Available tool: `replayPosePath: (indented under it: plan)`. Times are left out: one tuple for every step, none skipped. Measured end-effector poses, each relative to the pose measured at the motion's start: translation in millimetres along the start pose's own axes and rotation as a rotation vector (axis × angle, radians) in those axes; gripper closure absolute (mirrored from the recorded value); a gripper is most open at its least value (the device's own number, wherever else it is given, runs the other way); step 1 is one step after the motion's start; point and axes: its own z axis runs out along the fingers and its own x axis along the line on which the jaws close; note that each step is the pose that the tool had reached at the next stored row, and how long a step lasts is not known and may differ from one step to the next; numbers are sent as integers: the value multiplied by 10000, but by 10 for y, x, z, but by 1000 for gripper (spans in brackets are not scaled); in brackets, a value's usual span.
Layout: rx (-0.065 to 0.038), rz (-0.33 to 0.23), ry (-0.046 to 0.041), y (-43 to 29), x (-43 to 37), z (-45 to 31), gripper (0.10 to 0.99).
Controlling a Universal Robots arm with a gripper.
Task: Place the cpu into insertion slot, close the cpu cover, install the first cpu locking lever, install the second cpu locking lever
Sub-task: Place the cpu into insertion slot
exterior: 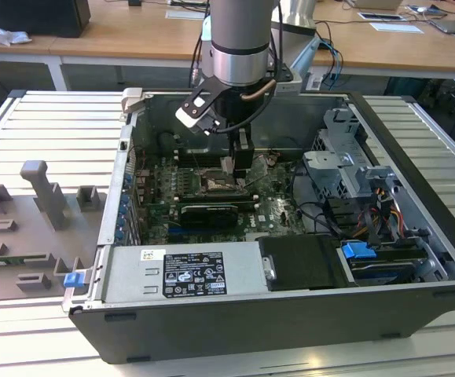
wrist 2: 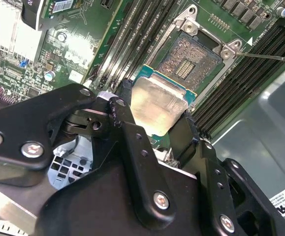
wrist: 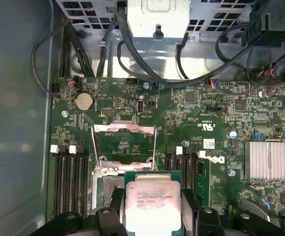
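My gripper (wrist 2: 154, 114) is shut on the cpu (wrist 2: 157, 104), a flat silver-topped chip with a green edge, held by two opposite sides between the black fingers (wrist 2: 125, 118). The cpu hangs a little above the motherboard, beside and partly over the insertion slot (wrist 2: 194, 55), whose dark pin field lies uncovered. In the first wrist view the cpu (wrist: 152, 204) hides part of the insertion slot (wrist: 108, 189), and the cpu cover (wrist: 125, 129) stands raised open beyond it. The exterior view has the gripper (exterior: 229, 166) low inside the case, just over the insertion slot (exterior: 214, 187).
A thin metal lever rod (wrist 2: 270, 56) sticks out beside the socket. Memory slots (wrist: 71, 172) flank it on both sides. A black expansion card (exterior: 207, 212), the power supply (exterior: 180, 271), the drive cage (exterior: 353, 177) and loose cables (wrist: 132, 59) crowd the case. A grey fixture tray (exterior: 31, 228) lies outside.
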Motion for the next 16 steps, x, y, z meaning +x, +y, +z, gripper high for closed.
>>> replayPosePath:
  plan:
    - [0,0,0,0,0,4,541]
    - [0,0,-1,-1,0,10,541]
    - [0,0,0,-2,0,22,541]
    - [1,0,-1,-3,0,35,541]
    - [0,0,-2,-4,-1,55,541]
    - [0,0,-3,-6,-1,71,541]
    - [0,0,-3,-7,-1,83,541]
    - [0,0,-3,-7,-1,94,541]
    - [0,0,-3,-8,-1,101,541]
    - [0,2,-4,-9,1,108,541]
    - [1,4,-5,-10,5,110,541]
    - [0,3,-4,-10,11,115,541]
    - [0,1,-3,-11,30,123,541]
    - [0,0,-4,-11,44,129,541]
    - [0,0,-3,-11,52,132,541]
    - [0,0,-4,-12,59,136,541]
